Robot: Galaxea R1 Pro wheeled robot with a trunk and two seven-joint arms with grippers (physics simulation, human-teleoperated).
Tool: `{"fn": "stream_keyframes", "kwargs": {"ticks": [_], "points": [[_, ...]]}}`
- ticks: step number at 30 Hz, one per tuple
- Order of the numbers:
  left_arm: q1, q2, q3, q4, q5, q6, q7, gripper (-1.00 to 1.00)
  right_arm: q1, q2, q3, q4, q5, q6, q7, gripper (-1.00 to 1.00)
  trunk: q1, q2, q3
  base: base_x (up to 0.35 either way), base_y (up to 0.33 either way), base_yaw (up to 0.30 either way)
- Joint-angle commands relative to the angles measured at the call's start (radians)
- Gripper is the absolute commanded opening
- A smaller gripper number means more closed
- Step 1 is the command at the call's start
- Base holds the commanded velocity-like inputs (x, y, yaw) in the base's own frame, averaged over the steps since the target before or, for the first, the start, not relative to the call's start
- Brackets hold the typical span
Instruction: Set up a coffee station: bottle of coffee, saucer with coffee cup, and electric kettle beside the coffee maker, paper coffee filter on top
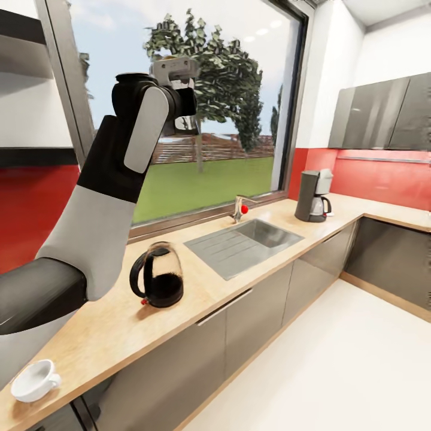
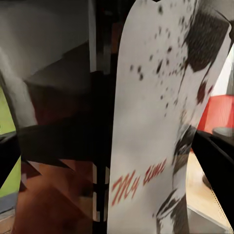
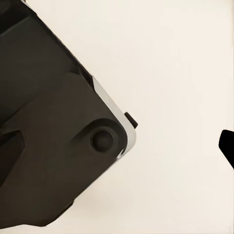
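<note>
- Coffee cup (image 1: 35,379) sits at the near left end of the table (image 1: 251,284), close to its front edge.
- Left pincer (image 1: 175,70), raised high, seemingly grips a printed container (image 2: 151,122); jaw gap indeterminable.
- Electric kettle (image 1: 157,275) stands mid-table; carry clear of it.
- Sink (image 1: 242,244) follows; open table beside the coffee maker (image 1: 315,195).
- Right pincer: state indeterminable.

The worktop (image 1: 251,281) looked like pale matt wood, with glossy dark grey cabinet fronts (image 1: 257,317) under it. Set into it, the sink (image 1: 242,245) was brushed steel. Left of the sink the electric kettle (image 1: 157,275) was glossy and dark; beyond the sink stood the coffee maker (image 1: 315,195), black plastic with silvery housing. The coffee cup (image 1: 35,379) looked smooth white.
</note>
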Motion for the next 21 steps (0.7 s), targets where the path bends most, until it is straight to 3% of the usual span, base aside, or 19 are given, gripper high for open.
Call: {"fn": "stream_keyframes", "kwargs": {"ticks": [1, 6, 8, 10, 11, 12, 14, 17, 18, 21], "points": [[-0.001, 0.000, -0.002, 0.000, 0.008, 0.001, 0.010, -1.00, -0.001, 0.000, 0.006, 0.001, -0.011, -0.004, 0.003, 1.00, 0.000, -0.002, -0.002, 0.000, -0.281, -0.049], [-0.001, 0.000, -0.002, 0.000, 0.008, 0.001, 0.007, -1.00, -0.005, -0.009, -0.013, -0.005, -0.031, -0.003, 0.002, 1.00, 0.000, -0.002, -0.002, 0.000, -0.294, -0.017], [-0.001, 0.000, -0.002, 0.000, 0.008, 0.001, 0.006, -1.00, -0.011, -0.022, -0.056, -0.007, -0.081, -0.002, 0.003, 1.00, 0.000, -0.002, -0.002, 0.000, -0.299, -0.005], [-0.001, 0.000, -0.002, 0.000, 0.008, 0.001, 0.006, -1.00, -0.025, -0.039, -0.110, -0.016, -0.160, -0.001, 0.003, 1.00, 0.000, -0.002, -0.002, 0.000, -0.300, -0.002], [-0.001, 0.000, -0.003, -0.001, 0.008, 0.001, 0.005, -1.00, -0.042, -0.054, -0.144, -0.049, -0.241, 0.001, 0.004, 1.00, 0.000, -0.002, -0.002, 0.000, -0.301, -0.001], [-0.001, 0.000, -0.005, -0.001, 0.008, 0.002, 0.005, -1.00, -0.058, -0.069, -0.170, -0.177, -0.393, 0.034, 0.003, 1.00, 0.000, -0.002, -0.002, 0.000, -0.301, 0.000], [-0.001, 0.000, -0.004, -0.002, 0.008, 0.002, 0.005, -1.00, -0.061, -0.075, -0.176, -0.263, -0.455, 0.104, 0.003, 1.00, 0.000, -0.002, -0.002, 0.000, -0.301, 0.000], [-0.001, 0.000, -0.004, -0.001, 0.008, 0.002, 0.005, -1.00, -0.062, -0.077, -0.179, -0.373, -0.513, 0.222, 0.003, 1.00, 0.000, -0.002, -0.002, 0.000, -0.301, 0.000], [-0.001, 0.000, -0.004, -0.001, 0.008, 0.003, 0.005, -1.00, -0.057, -0.079, -0.182, -0.561, -0.605, 0.408, 0.003, 1.00, 0.000, -0.002, -0.002, 0.000, -0.301, 0.000], [0.000, 0.000, -0.003, 0.000, 0.008, 0.003, 0.005, -1.00, -0.031, -0.081, -0.183, -0.722, -0.718, 0.558, 0.004, 1.00, 0.000, -0.002, -0.002, 0.000, -0.240, -0.050]]}}
